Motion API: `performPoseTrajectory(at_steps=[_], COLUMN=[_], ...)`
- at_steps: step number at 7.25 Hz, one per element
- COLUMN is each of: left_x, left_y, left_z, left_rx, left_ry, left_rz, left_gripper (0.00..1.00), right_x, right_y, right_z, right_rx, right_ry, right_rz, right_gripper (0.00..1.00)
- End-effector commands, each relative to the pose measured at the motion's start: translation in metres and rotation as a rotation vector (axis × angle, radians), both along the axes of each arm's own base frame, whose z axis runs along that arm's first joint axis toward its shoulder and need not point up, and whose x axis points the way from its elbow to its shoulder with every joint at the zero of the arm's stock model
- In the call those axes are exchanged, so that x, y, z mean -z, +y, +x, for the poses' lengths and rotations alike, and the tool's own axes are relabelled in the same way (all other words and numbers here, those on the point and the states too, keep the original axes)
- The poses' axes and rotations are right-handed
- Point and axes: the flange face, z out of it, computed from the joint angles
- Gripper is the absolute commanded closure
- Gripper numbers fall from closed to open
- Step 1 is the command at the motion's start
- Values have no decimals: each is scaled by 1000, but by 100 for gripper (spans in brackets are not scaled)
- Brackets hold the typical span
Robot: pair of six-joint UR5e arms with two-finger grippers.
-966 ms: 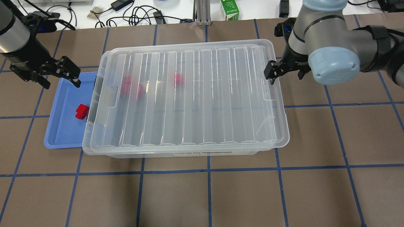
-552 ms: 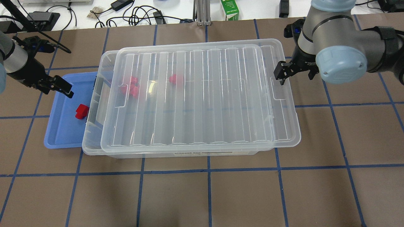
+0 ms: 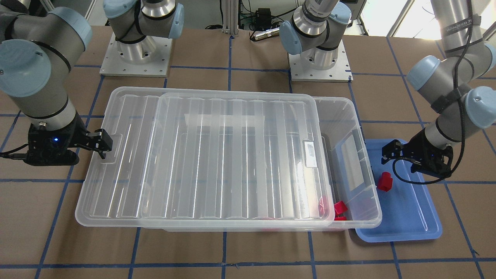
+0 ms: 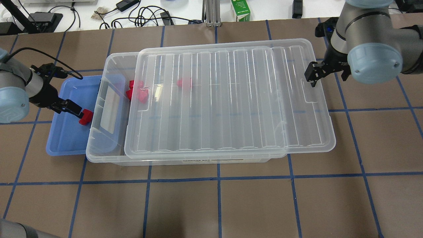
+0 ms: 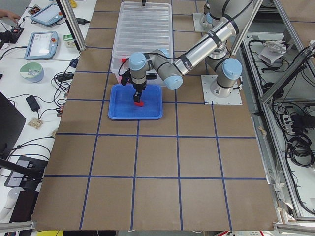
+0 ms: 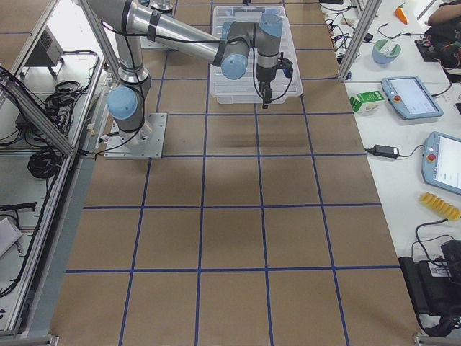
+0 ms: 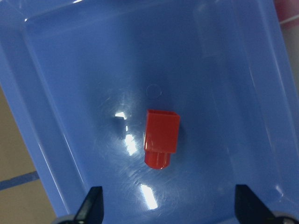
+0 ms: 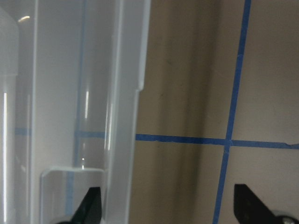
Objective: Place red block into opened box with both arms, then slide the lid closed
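Two arms (image 4: 373,62), one box (image 4: 96,145), one lid (image 4: 231,99), one tray (image 4: 66,132), one red block (image 4: 86,116), at least three other blocks (image 4: 137,91)

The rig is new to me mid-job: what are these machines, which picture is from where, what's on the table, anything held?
Two robot arms with two-finger grippers are bolted to a table. One picture looks over the robot's shoulders, one faces it (sides swapped), two look from the table's ends, two from the wrists. On the table: a clear box, its lid slid partly off, red blocks inside, and a blue tray holding one red block. The left gripper hangs open over that block; the right gripper is open at the lid's end. Nothing is held.
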Motion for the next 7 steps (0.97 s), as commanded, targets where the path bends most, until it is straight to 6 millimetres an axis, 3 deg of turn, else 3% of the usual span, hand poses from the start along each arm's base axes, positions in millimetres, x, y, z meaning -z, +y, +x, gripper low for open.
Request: performPoseTrajectory(at_steps=[1,3,4,5,6,7], left_x=[28,50,59,63,65,62], left_y=[-2,-6,-9,-12,-13,-15], left_z=[1,3,3,-1,-8,-13], left_rx=[1,2,2,11,24,39], left_ry=[6,-12,-12,-18,-14,-19], left_rz=[5,-26,-29,-34,-31,-37], left_gripper=[2,2,3,15,36,65], right_x=[-2,-3,-4,-4,-4,-4], right_y=[-2,-1,-1,-1,-1,1], right_z=[-35,-74,-78,-79,-87,-94], right_rx=[10,13,11,12,25,36], right_ry=[5,-6,-6,-4,-4,-5], right_rz=[3,9,9,9,9,11], right_gripper=[0,0,0,0,0,0])
